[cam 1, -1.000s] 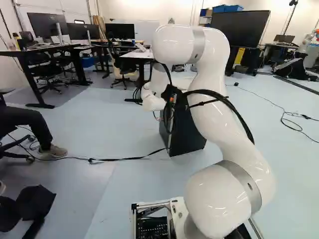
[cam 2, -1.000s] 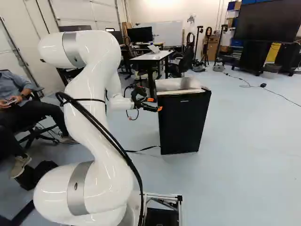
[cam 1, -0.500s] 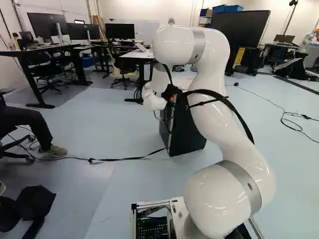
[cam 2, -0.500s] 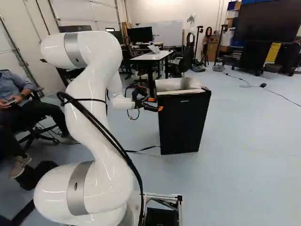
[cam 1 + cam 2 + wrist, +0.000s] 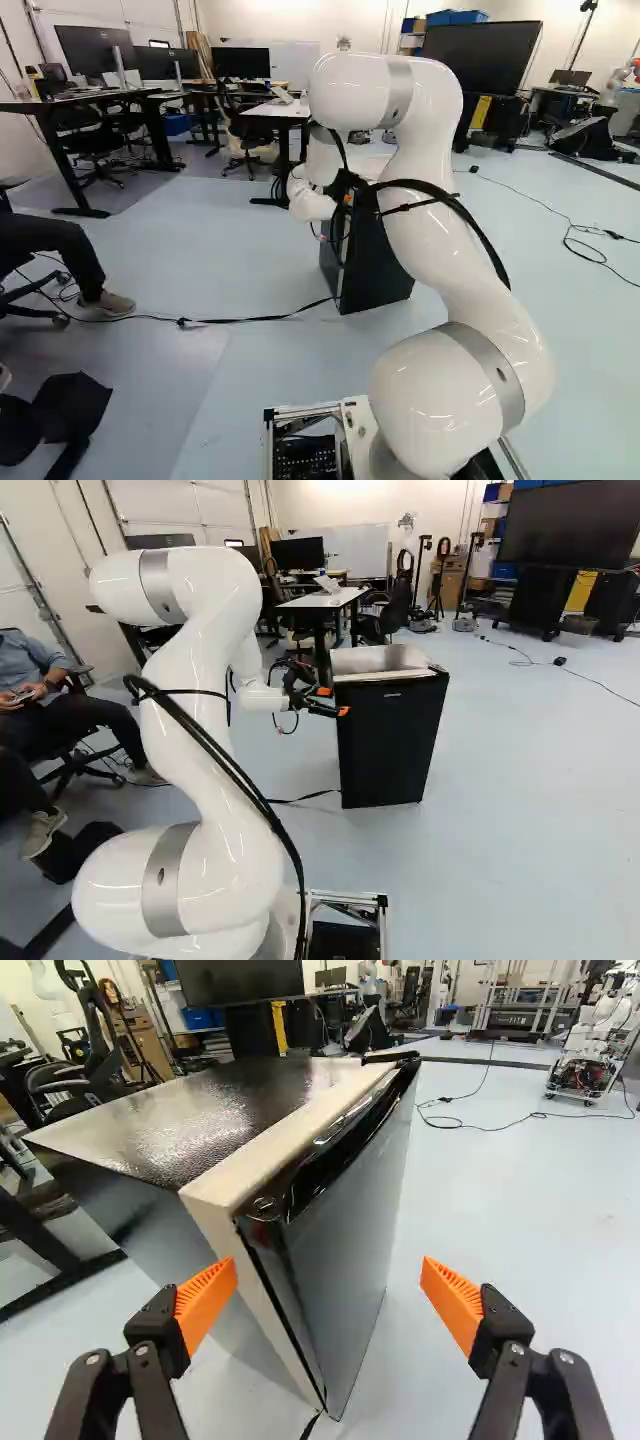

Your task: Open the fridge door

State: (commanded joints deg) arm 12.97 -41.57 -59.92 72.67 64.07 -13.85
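Judging the door [image 5: 345,1230] glossy, slippery and probably seal-stiff, we recommend its near upright edge for purchase; the fingers [image 5: 205,1305] stand apart, holding nothing.

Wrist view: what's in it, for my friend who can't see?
A black fridge, its door looking shut, stands ahead of the robot's open gripper, orange pads spread wide. Another robot stands far off.

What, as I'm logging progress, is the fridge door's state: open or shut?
Shut: the fridge door lies along the front of the cabinet, with no opening visible between them.
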